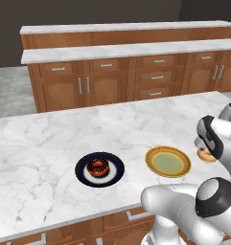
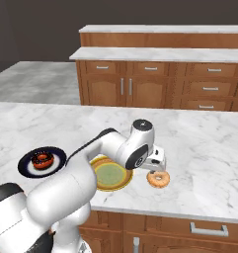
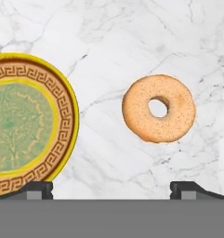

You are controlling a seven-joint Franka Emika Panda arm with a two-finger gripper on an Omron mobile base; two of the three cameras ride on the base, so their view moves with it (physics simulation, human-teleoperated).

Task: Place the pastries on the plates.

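A reddish pastry [image 1: 98, 166] [image 2: 42, 160] with dark chocolate icing lies on the navy plate [image 1: 82, 171] [image 2: 25, 166]. To its right the golden-yellow plate [image 1: 168, 161] [image 2: 109, 176] [image 3: 20, 123] with a pale green centre has nothing on it. The pale orange-tan pastry [image 1: 206, 155] [image 2: 158, 179] [image 3: 158, 108] rests on the marble just right of that plate. My gripper [image 2: 157, 169] [image 3: 112, 189] hangs open a little above this pastry, pointing down, nothing between its fingers. In the hand view the pastry sits nearer the right fingertip [image 3: 187, 188].
The plates sit near the front edge of a white marble island counter [image 1: 40, 139] [image 2: 209, 148]. Wooden cabinets with drawers [image 1: 155, 76] [image 2: 155, 86] line the far side across a grey floor. My own arm crosses over the yellow plate's left part in the right base view.
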